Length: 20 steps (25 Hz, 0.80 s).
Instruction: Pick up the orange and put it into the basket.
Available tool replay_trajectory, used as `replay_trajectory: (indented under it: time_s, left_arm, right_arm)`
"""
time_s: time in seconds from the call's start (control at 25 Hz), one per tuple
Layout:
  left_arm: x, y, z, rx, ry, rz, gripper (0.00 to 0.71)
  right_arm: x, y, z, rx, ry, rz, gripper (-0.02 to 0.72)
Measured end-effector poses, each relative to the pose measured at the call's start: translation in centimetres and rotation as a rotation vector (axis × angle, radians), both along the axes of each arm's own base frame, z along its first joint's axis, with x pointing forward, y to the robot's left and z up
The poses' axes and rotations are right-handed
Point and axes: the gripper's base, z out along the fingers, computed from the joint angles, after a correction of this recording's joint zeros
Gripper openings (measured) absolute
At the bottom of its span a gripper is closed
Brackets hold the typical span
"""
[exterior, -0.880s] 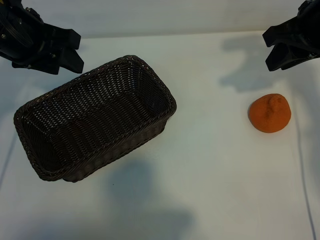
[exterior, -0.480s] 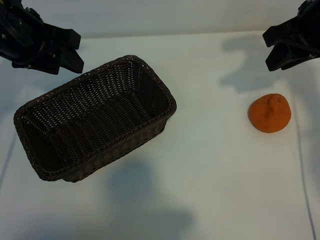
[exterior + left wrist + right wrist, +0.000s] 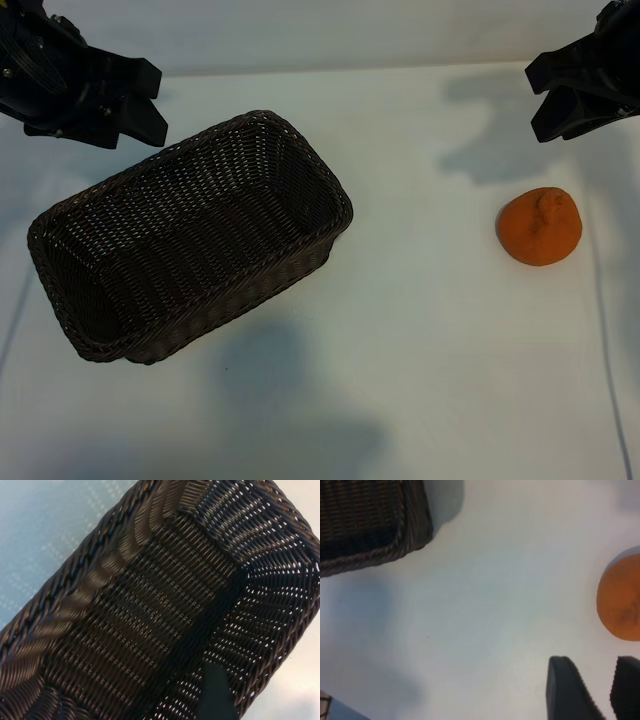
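Small round matte orange [image 3: 539,227], bumpy knob on top, sat upright on the white table [image 3: 420,330] near its right edge, about halfway down. Nothing touching it. Big dark brown wicker basket [image 3: 190,236], rectangular with rounded corners, braided rim and sloping sides, sat open side up on the left half, turned diagonally, one end toward the near left edge. Empty inside. Well apart from the orange.

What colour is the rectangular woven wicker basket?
Dark brown woven wicker basket, seen best in the exterior view.
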Motion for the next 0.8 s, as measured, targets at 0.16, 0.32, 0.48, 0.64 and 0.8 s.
replay_trajectory:
  time_s: [0.16, 0.32, 0.48, 0.64, 0.8]
  left_arm:
    - [-0.1, 0.0, 0.0, 0.001, 0.008, 0.003, 0.527]
    - [-0.7, 0.3, 0.0, 0.025, 0.090, 0.033, 0.527]
    - [-1.4, 1.5, 0.7, 0.123, 0.096, 0.148, 0.527]
    - [-2.7, 3.7, 2.7, 0.213, 0.021, 0.312, 0.527]
    - [-4.1, 6.0, 4.6, 0.203, -0.035, 0.453, 0.527]
  right_arm:
    - [0.0, 0.0, 0.0, 0.000, 0.000, 0.000, 0.257]
    - [0.0, 0.0, 0.0, 0.000, -0.001, 0.001, 0.257]
    - [0.0, 0.0, 0.0, 0.000, -0.002, 0.000, 0.257]
    - [0.0, 0.0, 0.0, 0.000, -0.003, 0.000, 0.257]
    - [0.0, 0.0, 0.0, 0.000, -0.003, 0.000, 0.257]
